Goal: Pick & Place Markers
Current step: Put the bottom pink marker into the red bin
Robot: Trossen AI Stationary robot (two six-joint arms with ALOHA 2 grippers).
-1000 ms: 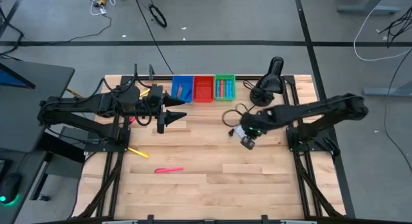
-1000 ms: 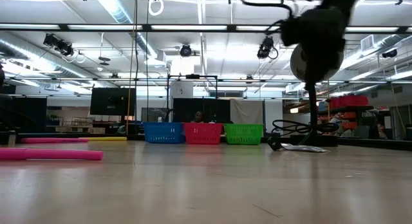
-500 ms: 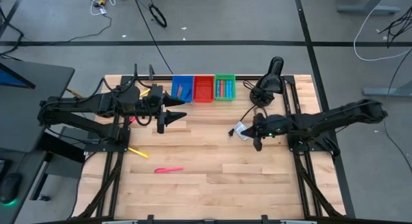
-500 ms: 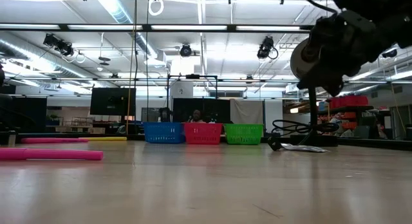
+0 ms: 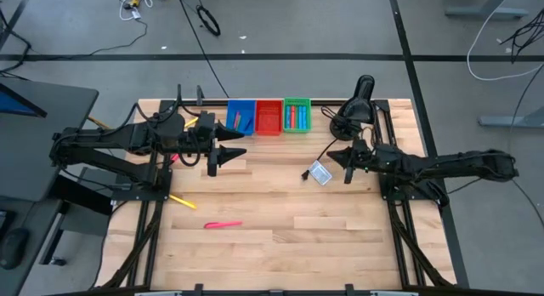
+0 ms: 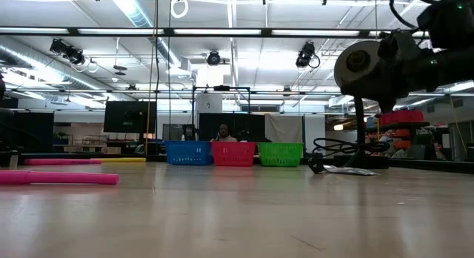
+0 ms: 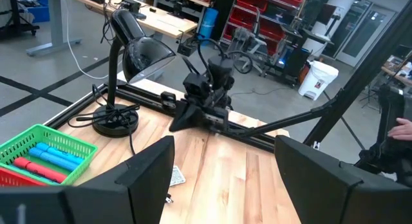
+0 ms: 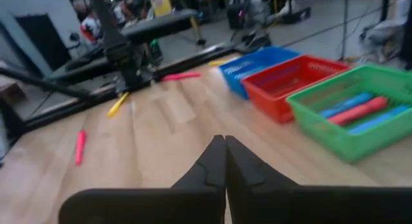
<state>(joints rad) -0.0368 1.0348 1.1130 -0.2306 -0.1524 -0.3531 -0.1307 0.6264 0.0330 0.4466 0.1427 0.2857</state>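
Three bins (image 5: 269, 116) at table's (image 5: 280, 215) far edge, markers (image 5: 223, 224) front-left

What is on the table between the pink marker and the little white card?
Nothing. In the high view, only bare wood lies between the pink marker and the white card on the table.

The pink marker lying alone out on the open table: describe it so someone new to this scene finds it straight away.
Start from the row of three bins, blue bin leftmost, at the table's far edge. Come toward the near edge on the left arm's side, past the yellow marker. The pink marker lies flat on bare wood, nearest the near edge of all; no other stray marker lies beside it.
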